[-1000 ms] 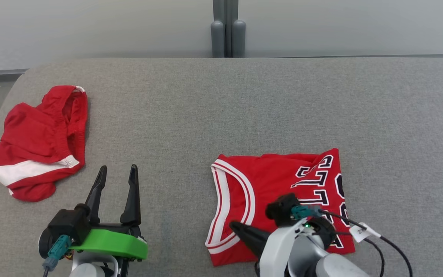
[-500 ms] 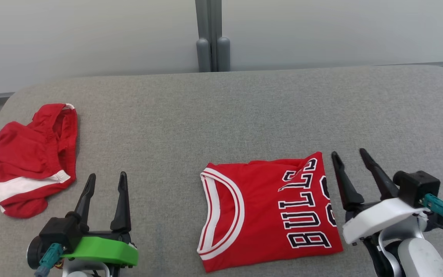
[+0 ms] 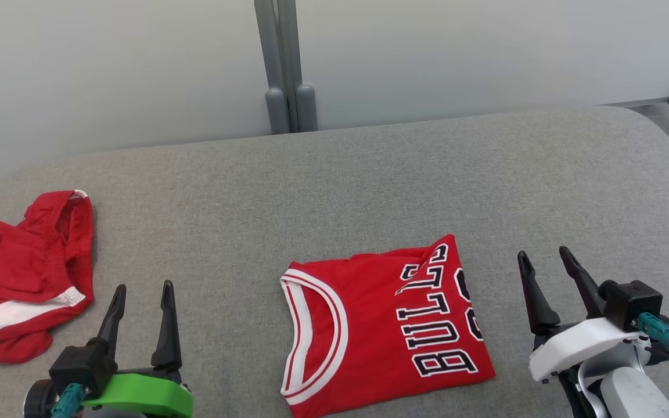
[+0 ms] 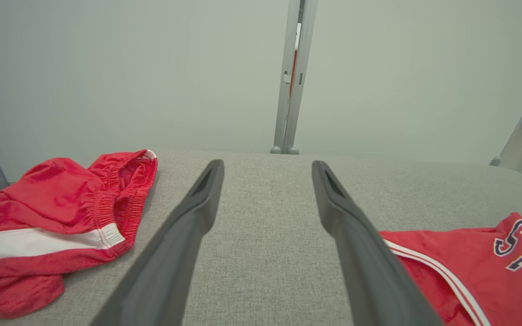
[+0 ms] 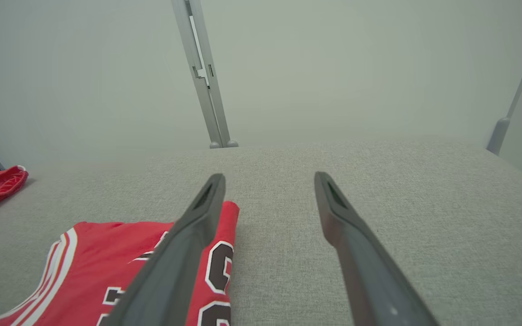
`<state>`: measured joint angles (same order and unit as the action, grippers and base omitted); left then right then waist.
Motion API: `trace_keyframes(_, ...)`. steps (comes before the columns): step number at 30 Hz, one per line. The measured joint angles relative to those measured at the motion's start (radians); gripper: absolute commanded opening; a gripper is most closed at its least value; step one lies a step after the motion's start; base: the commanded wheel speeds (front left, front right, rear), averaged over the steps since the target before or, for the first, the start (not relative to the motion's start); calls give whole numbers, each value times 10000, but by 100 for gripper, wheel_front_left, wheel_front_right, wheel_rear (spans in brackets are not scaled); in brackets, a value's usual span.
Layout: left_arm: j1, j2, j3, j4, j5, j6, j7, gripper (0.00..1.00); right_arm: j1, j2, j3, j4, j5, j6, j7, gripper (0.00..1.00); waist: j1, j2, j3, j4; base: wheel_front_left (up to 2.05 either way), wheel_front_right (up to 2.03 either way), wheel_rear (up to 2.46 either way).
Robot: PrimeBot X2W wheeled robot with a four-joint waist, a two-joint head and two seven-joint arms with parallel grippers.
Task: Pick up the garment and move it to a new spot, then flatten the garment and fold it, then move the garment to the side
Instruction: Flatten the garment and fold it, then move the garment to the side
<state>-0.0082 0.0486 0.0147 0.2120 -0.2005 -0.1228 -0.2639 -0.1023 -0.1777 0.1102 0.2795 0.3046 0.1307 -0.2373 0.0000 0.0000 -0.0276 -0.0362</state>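
**Folded Bulls jersey [image 3: 381, 325] lies at the bench's [image 3: 334, 186] front edge, flanked by my left gripper [image 3: 143, 286] and right gripper [image 3: 542, 252], both spread, empty.**
Limp, light, probably slippery: I'd pinch all layers along a folded edge.

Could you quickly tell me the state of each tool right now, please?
Left tool: open, holding nothing.
Right tool: open, holding nothing, beside the jersey.

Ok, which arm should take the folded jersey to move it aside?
Probably the right. The right gripper stands open just beside the lettered edge of the folded jersey; the left gripper, also open, sits farther off, nearer the red shorts.
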Motion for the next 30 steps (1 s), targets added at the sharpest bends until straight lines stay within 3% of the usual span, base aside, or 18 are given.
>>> trace_keyframes(8, 5, 2, 171, 593, 86, -2, 0, 100, -274, -61, 245, 1053, 341, 0, -198, 100, 0, 0, -166, 20, 0, 0, 0)
trace_keyframes(23, -2, 2, 209, 537, 44, -10, 0, 100, -460, -42, 525, 1083, 652, 0, -244, 100, -1, 0, 54, 55, 0, 0, 0)
trace_keyframes(28, -2, 2, 184, 522, 31, -10, 0, 100, -515, -128, 1110, 1208, 708, 0, -148, 100, 0, 0, 142, 111, 0, 0, 0)
trace_keyframes(30, -2, 2, 180, 523, 31, -12, 0, 100, -688, -230, 1657, 1346, 857, 4, 493, 100, 0, 0, 172, 130, 0, 0, 0)
